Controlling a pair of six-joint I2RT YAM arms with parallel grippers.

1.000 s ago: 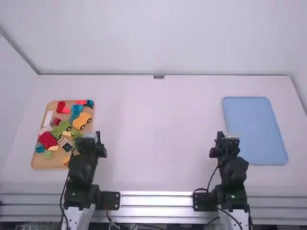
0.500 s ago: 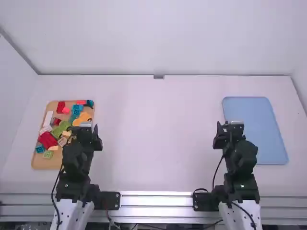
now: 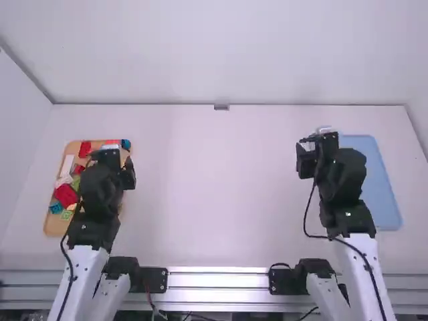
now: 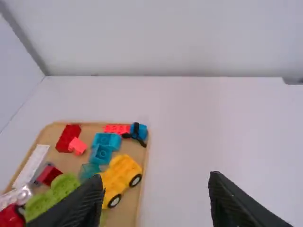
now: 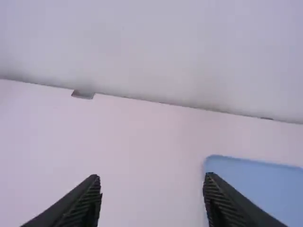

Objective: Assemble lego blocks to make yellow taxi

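Observation:
My left gripper [image 3: 112,157] hangs over the right part of the block tray in the high view, and my right gripper [image 3: 317,143] is above the blue tray's left edge. In the left wrist view the left gripper [image 4: 157,182] stands open; a yellow car block with black wheels [image 4: 122,177] lies on the tray, near green blocks [image 4: 51,197], teal blocks [image 4: 105,145] and red blocks [image 4: 68,137]. In the right wrist view the right gripper [image 5: 152,182] is open, with nothing between its fingers.
The tan tray [image 3: 55,226] of mixed blocks lies on the table's left side, partly covered by the left arm. A flat blue tray [image 3: 374,175] is on the right, partly under the right arm. Walls border the table's far and left edges.
Both arms have extended away from their bases and risen; the left gripper has moved over the block tray, the right one up to the blue tray's far left part.

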